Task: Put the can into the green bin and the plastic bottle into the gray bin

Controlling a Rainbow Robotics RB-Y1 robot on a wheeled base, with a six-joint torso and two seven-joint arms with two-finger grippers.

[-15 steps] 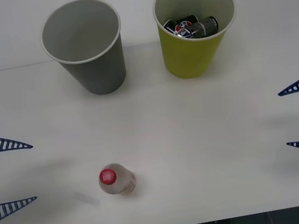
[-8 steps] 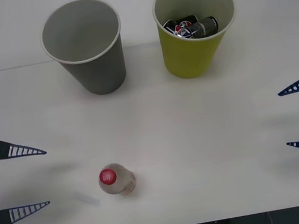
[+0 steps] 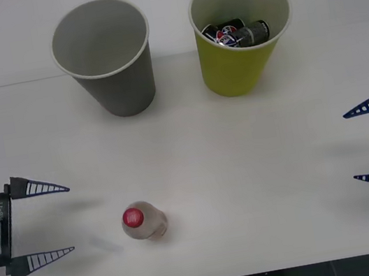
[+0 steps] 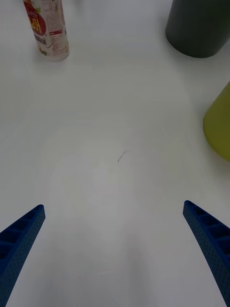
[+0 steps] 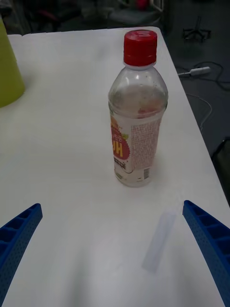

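Left claw point(image 3: 69, 219) advanced over the tabletop point(image 3: 246, 170) from the left edge toward the upright plastic bottle point(image 3: 142, 221), more of its black wrist body now in sight, blue fingers spread wide, tips nearer the bottle, not touching it

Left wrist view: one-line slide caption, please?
Open left end effector faces the upright plastic bottle on the white table.

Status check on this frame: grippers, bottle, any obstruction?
Left gripper open, level with the plastic bottle, short of it. Right gripper open, parked at table edge. Bottle upright, untouched; gray bin empty. Path clear.
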